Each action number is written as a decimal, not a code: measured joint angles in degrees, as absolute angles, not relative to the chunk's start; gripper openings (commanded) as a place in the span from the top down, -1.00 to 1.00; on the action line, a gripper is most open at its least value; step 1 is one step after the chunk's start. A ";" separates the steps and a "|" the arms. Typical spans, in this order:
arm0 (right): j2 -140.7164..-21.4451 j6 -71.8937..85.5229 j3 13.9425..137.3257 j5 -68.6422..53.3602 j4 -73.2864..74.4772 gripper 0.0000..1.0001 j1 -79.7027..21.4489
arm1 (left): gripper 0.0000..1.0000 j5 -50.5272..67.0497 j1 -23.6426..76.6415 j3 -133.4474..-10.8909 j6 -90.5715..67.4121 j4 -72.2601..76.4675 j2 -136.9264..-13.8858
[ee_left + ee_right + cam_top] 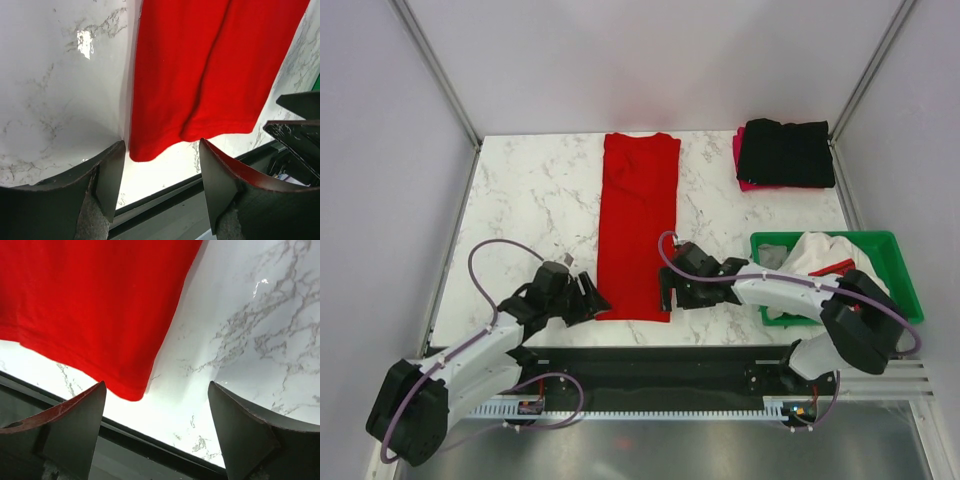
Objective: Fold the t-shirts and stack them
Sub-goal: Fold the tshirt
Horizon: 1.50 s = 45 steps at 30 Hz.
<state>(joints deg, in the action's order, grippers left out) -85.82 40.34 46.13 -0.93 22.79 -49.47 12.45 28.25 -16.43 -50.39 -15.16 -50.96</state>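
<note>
This place looks like a robotics laboratory test cell, not a home or a shop. The white marble-patterned tabletop (540, 190) is closed in by plain white wall panels (620, 60) held in bare aluminium frame posts (440, 75). A white-and-black left robot arm (485, 355) and a similar right robot arm (785, 288) are fixed on a black metal base rail (660, 365) at the near edge, with loose purple cables (500, 243) and a slotted white cable duct (660, 410) beside them.
</note>
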 measured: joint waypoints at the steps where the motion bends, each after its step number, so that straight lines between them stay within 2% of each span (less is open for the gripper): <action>1: -84.27 41.36 44.88 -0.32 21.61 -0.80 -49.93 | -0.35 12.03 28.45 -16.23 -50.59 -14.79 -50.81; 2: -82.94 42.41 43.72 0.16 20.78 -0.79 -50.37 | -0.32 11.81 28.56 -16.01 -50.78 -14.35 -50.78; 5: -81.65 44.64 41.56 1.34 18.96 -0.79 -51.20 | -0.01 10.83 28.73 -15.59 -51.27 -12.84 -51.70; 6: -81.65 45.23 41.10 1.54 18.63 -0.79 -51.40 | 0.24 10.81 28.73 -15.46 -51.59 -12.16 -52.62; 9: -81.65 46.59 40.51 2.24 17.91 -0.77 -52.07 | 0.65 10.76 28.99 -15.03 -52.25 -9.82 -55.37; 12: -82.15 47.70 40.53 2.79 16.53 -0.77 -53.78 | 0.84 10.72 29.50 -14.63 -52.56 -7.99 -56.80; 18: -84.53 48.80 41.54 3.95 13.39 -0.69 -56.40 | 0.91 10.92 29.76 -14.09 -52.64 -5.58 -57.43; 19: -84.84 48.93 41.56 4.05 12.75 -0.55 -56.51 | 0.92 11.00 29.76 -14.06 -52.64 -5.28 -57.58; 21: -85.32 49.32 41.60 4.47 12.14 -0.42 -56.53 | 0.94 11.07 29.76 -14.04 -52.64 -4.62 -58.00; 22: -85.43 49.52 41.54 4.82 11.51 -0.26 -56.53 | 0.95 11.14 29.76 -14.04 -52.66 -4.34 -58.17; 24: -85.69 49.87 41.25 5.28 11.05 -0.13 -56.53 | 0.96 11.18 29.76 -14.02 -52.66 -4.03 -58.33; 25: -85.80 50.09 40.97 5.54 10.76 0.03 -56.51 | 0.96 11.22 29.76 -14.00 -52.66 -3.92 -58.37; 27: -85.84 50.35 40.32 6.20 10.09 0.07 -56.51 | 0.96 11.25 29.76 -13.91 -52.69 -3.64 -58.41; 31: -85.62 50.72 39.27 6.66 8.58 0.27 -56.51 | 0.96 11.29 29.76 -13.80 -52.69 -3.01 -58.63; 34: -85.14 50.92 38.28 7.14 7.60 0.36 -56.51 | 0.96 11.31 29.76 -13.74 -52.69 -2.79 -58.67; 45: -80.58 51.92 33.98 8.54 7.20 0.38 -56.53 | 0.96 11.31 29.76 -13.56 -52.71 -2.57 -58.57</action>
